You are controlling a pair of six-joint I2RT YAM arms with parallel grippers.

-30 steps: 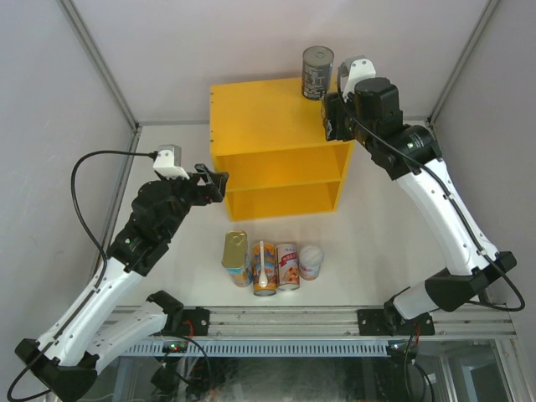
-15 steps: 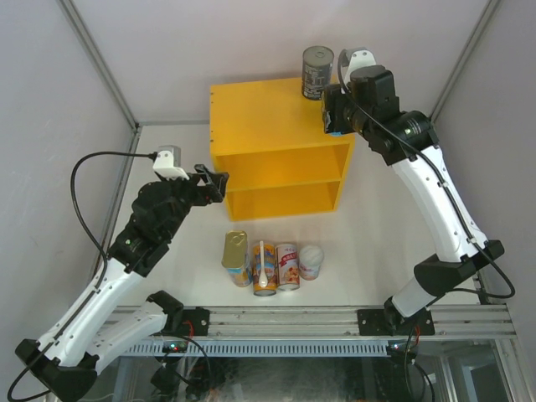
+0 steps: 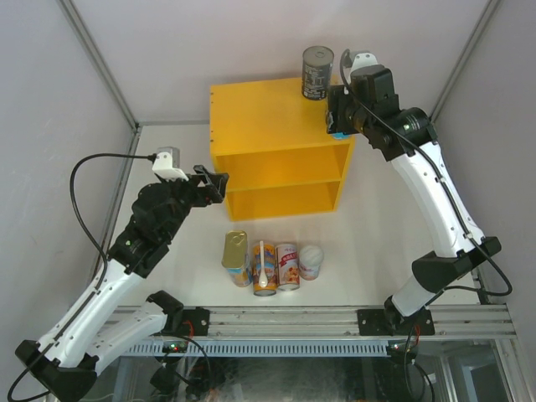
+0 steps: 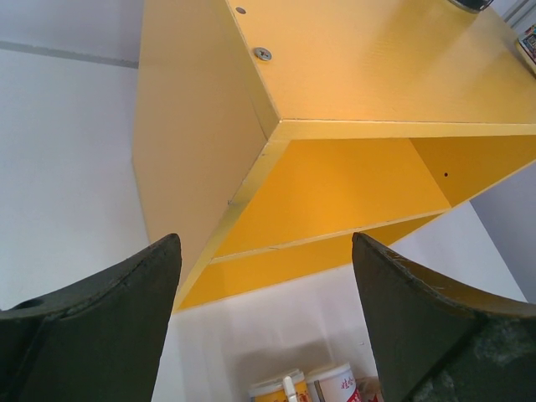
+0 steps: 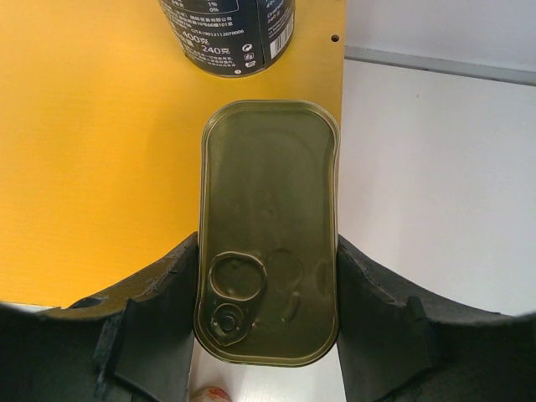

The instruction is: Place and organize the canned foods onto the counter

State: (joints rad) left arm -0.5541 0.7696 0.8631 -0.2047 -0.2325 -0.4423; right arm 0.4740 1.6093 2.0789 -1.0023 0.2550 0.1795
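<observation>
Gold-lidded tin (image 5: 268, 193): clamped in right gripper (image 5: 268, 251), over the counter's (image 5: 100, 167) top right edge, beside dark grey can (image 5: 228, 33). You should lower it flat, wholly onto the counter. Left gripper (image 4: 266, 251): jaws apart, empty.

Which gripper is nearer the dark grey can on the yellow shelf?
Right. The right gripper, shut on a flat gold-lidded tin, sits just beside the dark grey can at the yellow shelf's right edge. The left gripper hangs open off its left front corner.
</observation>
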